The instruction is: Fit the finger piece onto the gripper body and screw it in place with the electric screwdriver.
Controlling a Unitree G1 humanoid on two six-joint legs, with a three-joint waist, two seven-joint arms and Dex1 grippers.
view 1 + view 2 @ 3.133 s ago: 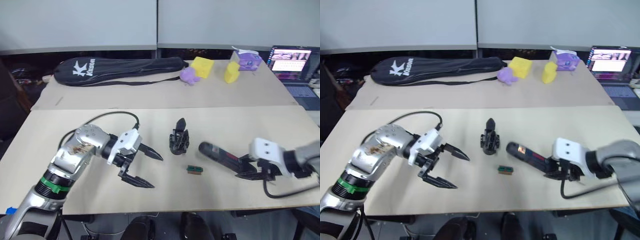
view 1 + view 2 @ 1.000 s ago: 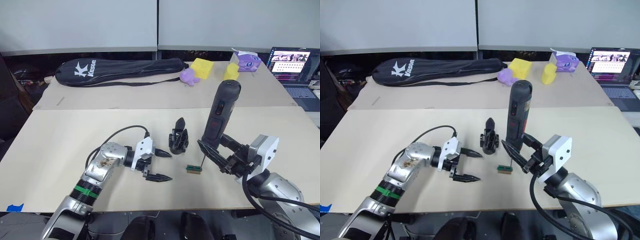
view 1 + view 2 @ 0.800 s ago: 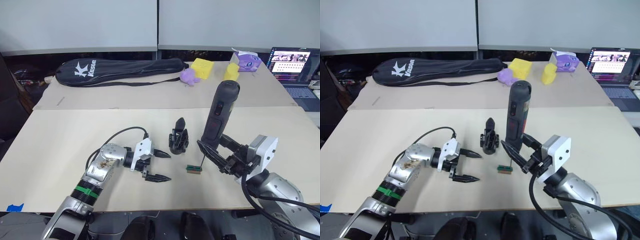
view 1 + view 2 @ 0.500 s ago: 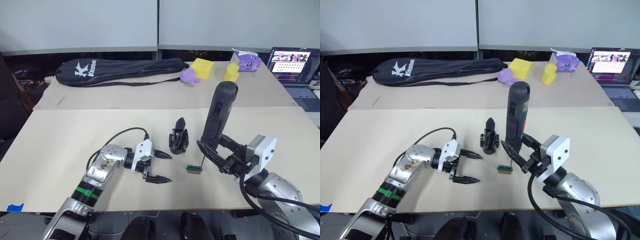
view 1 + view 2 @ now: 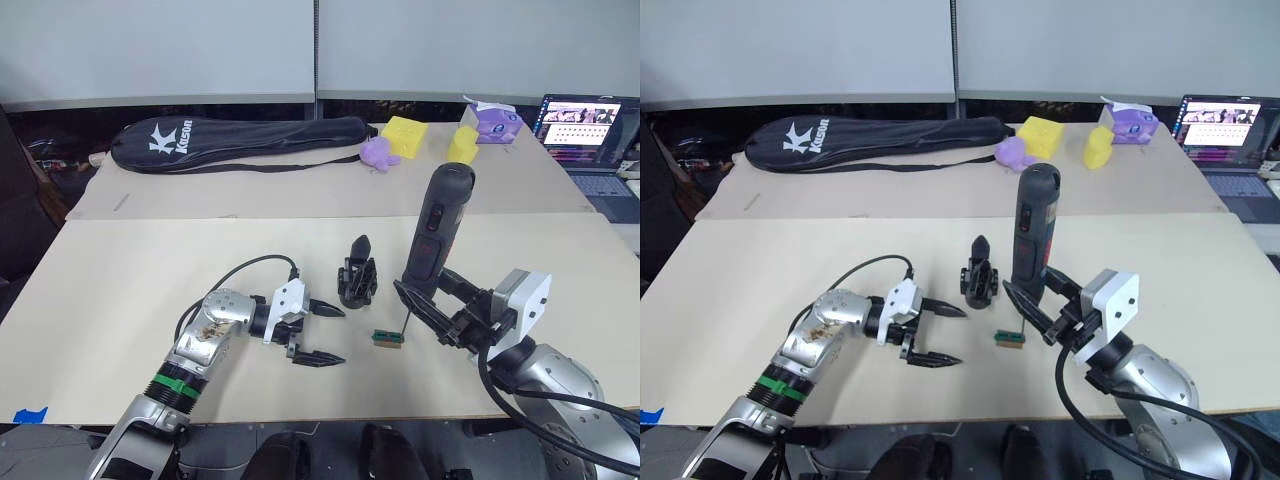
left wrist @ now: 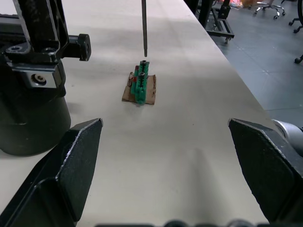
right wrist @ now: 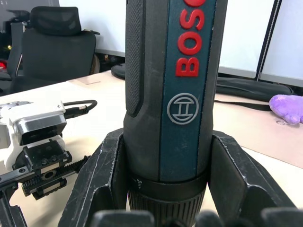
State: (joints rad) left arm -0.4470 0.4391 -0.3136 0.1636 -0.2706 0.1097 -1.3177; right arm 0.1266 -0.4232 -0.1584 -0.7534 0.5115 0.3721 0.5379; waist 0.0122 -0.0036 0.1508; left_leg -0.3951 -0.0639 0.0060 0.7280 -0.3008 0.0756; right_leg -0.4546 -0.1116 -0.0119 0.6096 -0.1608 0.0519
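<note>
The gripper body (image 5: 357, 283) stands upright near the middle of the pale tabletop (image 5: 130, 270), its one pointed finger up. Just to its right the screwdriver (image 5: 434, 235) is held almost upright, bit down, with the bit tip hovering right over a small green block (image 5: 388, 338) that sits on a brown scrap on the tabletop. The right pincer (image 5: 436, 310) is pinching the screwdriver around its lower barrel, a black finger on either side of it. A separate finger piece cannot be made out.

The left pincer (image 5: 318, 333) lies low over the tabletop just left of the gripper body, its two fingers spread wide and pinching nothing, pointing toward the green block. In the left wrist view the block (image 6: 141, 86) lies between the spread fingers, farther off, with the bit (image 6: 144, 27) above it and the gripper body's round base (image 6: 28, 113) to one side.

A second tabletop behind carries a long black bag (image 5: 235, 142), a purple toy (image 5: 378, 152), two yellow blocks (image 5: 404, 134) and a purple-and-white box (image 5: 492, 118). A laptop (image 5: 590, 125) stands open at the far right. Pale wall panels (image 5: 160, 45) close the back of the room.
</note>
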